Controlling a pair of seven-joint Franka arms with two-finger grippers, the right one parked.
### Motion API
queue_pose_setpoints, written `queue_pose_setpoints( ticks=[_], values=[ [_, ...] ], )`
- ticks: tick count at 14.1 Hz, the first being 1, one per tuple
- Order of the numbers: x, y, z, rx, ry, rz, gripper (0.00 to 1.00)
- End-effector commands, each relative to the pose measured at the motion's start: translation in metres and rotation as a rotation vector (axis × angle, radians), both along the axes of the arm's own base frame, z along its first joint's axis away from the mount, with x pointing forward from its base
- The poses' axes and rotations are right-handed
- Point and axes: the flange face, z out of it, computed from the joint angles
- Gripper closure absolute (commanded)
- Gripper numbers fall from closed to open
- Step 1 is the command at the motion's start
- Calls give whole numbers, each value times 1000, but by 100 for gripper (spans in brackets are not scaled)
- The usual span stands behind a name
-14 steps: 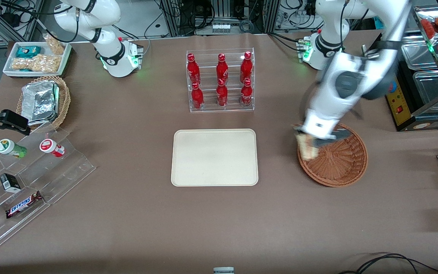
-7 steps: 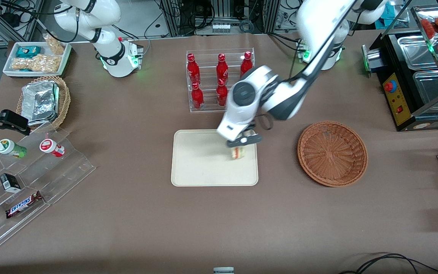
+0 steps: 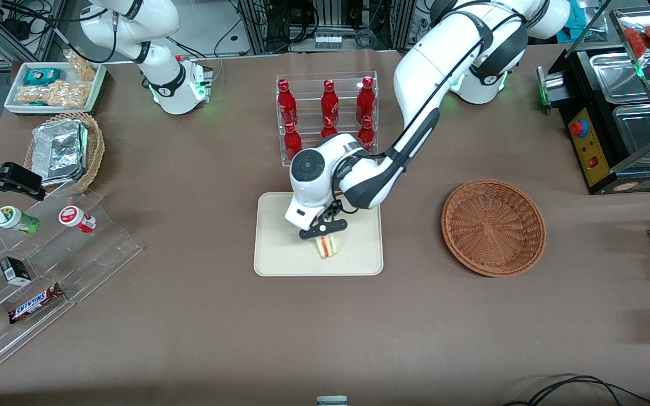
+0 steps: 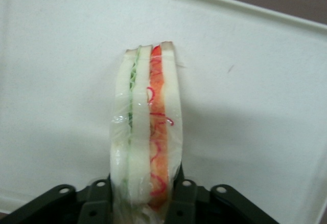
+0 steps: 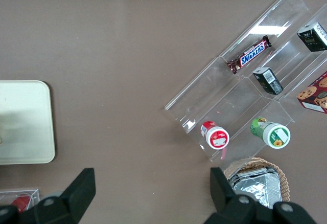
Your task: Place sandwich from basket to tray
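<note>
gripper (image 3: pixel 323 230) fingers pinch sandwich (image 3: pixel 326 246) | upright (layers vertical) | over tray (image 3: pixel 280 248)

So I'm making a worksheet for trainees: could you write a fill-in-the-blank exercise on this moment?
1. The claw is shut on the ____.
2. The sandwich hangs above the cream ____.
3. The wicker basket on the right now holds ____.
4. The rack nearest the tray holds red ____.

Missing words: sandwich; tray; nothing; bottles

One sandwich (image 3: pixel 326 246), one tray (image 3: pixel 280 259) and two baskets (image 3: pixel 493 227) were there. Six red bottles (image 3: pixel 329 101) stood in a rack. One pincer (image 3: pixel 325 237) gripped the sandwich above the tray.
</note>
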Motion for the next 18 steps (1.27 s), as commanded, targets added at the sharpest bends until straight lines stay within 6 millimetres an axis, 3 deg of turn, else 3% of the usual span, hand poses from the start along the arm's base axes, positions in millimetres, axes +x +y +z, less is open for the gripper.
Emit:
queue_pose_setpoints(
  ticks=[1, 4, 6, 9, 10, 11, 13, 14, 18],
  values=[
    [2, -5, 5, 24, -21, 7, 0],
    [2, 4, 12, 84, 6, 12, 0],
    [12, 22, 54, 118, 10, 30, 0],
    [44, 81, 150, 110, 16, 84, 0],
    [48, 103, 187, 84, 50, 103, 0],
    [58, 139, 221, 59, 87, 101, 0],
    [64, 206, 270, 47, 166, 70, 0],
    [69, 244, 289, 56, 184, 66, 0],
    [77, 364, 334, 72, 261, -1, 0]
  ],
)
